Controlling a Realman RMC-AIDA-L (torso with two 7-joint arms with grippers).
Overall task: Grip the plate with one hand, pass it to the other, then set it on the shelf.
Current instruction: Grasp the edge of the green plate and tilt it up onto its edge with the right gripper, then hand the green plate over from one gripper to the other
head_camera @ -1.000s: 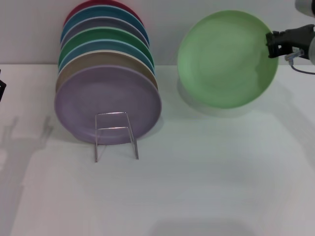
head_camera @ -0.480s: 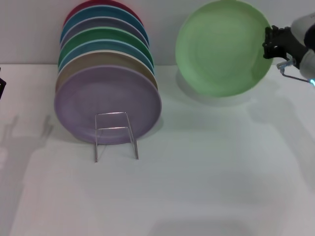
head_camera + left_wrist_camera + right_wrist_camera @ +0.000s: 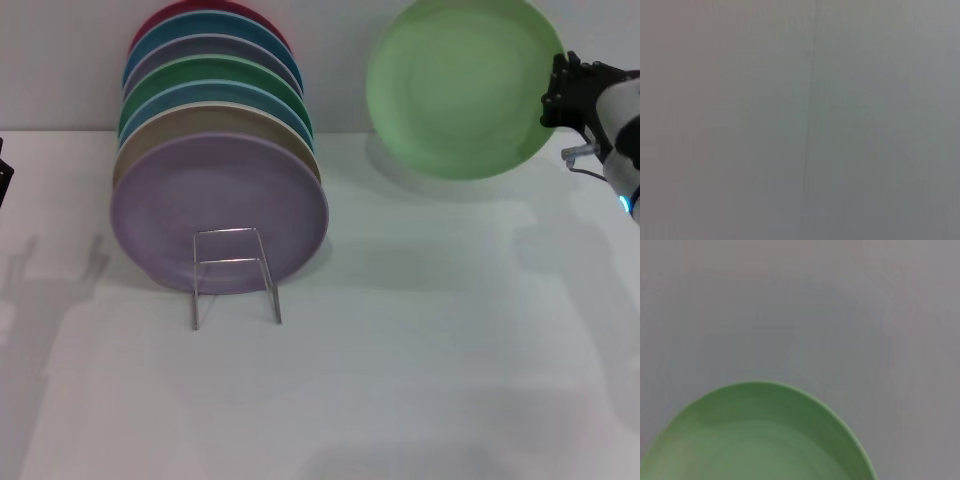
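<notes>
The light mint-green plate (image 3: 463,88) hangs in the air at the upper right of the head view, tilted with its face toward me. My right gripper (image 3: 560,92) is shut on its right rim. In the right wrist view the plate (image 3: 760,440) fills the lower part of the picture against a plain grey wall. The shelf (image 3: 235,272), a thin silver wire rack, stands on the white table at the left, its front loop before the row of plates. Only a dark tip of my left arm (image 3: 4,175) shows at the left edge; the left wrist view holds nothing but grey surface.
Several plates stand on edge in the rack, the lavender plate (image 3: 218,212) in front, then tan, blue, dark green (image 3: 215,75) and red behind. The white table (image 3: 420,380) stretches right and forward of the rack.
My right gripper has lifted the mint-green plate higher and a little to the right. The rack and its plates have not moved.
</notes>
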